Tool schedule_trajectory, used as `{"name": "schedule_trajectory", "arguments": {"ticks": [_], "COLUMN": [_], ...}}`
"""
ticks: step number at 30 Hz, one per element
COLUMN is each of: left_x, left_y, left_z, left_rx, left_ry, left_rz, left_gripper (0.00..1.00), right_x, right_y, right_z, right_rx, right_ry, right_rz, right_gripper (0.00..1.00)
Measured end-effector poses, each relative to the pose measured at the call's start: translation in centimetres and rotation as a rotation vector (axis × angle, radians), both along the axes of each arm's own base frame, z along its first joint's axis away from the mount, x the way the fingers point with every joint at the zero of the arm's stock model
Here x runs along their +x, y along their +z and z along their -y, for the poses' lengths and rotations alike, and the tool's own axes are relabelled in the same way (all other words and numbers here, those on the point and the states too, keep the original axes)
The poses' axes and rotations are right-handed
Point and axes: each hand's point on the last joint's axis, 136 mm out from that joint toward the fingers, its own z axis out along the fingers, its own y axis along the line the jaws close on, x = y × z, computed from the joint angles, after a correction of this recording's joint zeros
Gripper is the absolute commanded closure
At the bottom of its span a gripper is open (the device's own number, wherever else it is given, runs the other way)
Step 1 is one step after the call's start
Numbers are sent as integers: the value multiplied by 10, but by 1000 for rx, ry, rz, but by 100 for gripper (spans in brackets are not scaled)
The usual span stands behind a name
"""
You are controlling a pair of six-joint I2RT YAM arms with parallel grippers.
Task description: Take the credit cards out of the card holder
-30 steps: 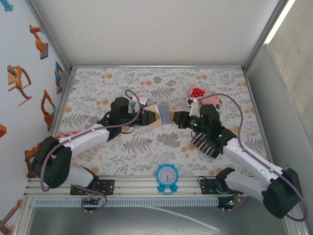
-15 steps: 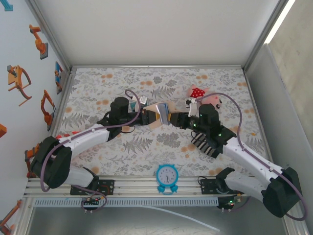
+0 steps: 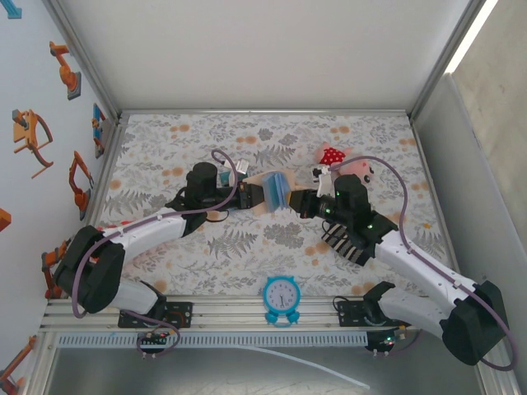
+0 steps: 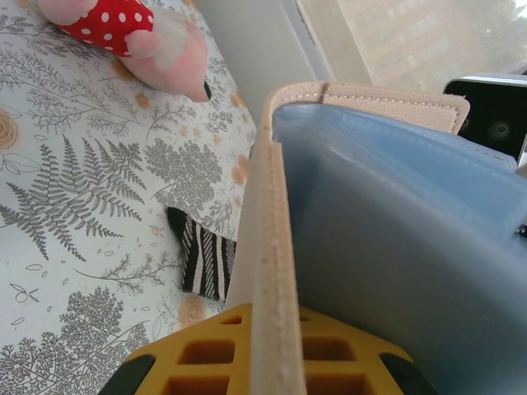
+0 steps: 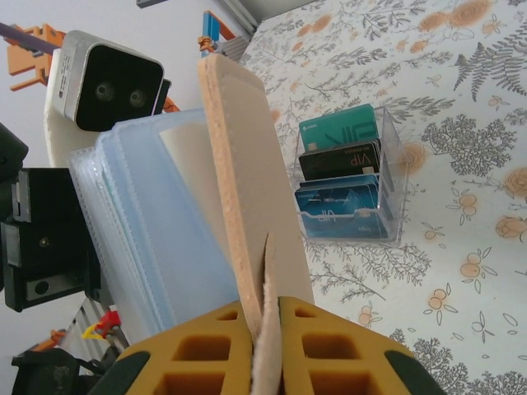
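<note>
Centre of the overhead frame: my left gripper point(image 3: 251, 197) and my right gripper point(image 3: 295, 200) are each pinched tight on a tan cover of the card holder point(image 3: 273, 191). It is spread open between them, its pale blue sleeves showing. Right of centre in my right wrist view, credit cards point(image 5: 340, 177) stand in a clear rack point(image 5: 394, 164) on the floral table point(image 3: 247, 247).
</note>
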Motion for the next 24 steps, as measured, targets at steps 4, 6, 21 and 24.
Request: {"name": "schedule_trajectory", "arguments": {"ticks": [4, 6, 21, 24], "left_x": [0, 0, -3, -4], "left_y": [0, 0, 1, 1], "left_z": [0, 0, 1, 1], "left_rx": [0, -1, -5, -6], "left_ry": [0, -2, -19, -23], "left_rz": [0, 0, -4, -5], "left_gripper": [93, 93, 96, 97], "right_x": [0, 0, -4, -7], "right_y": [0, 1, -1, -1], "right_z": [0, 0, -11, -13], "right_rx": [0, -1, -11, -31], "right_ry": [0, 4, 57, 71], "right_rz": [1, 4, 15, 28], "right_gripper": [83, 70, 30, 28]}}
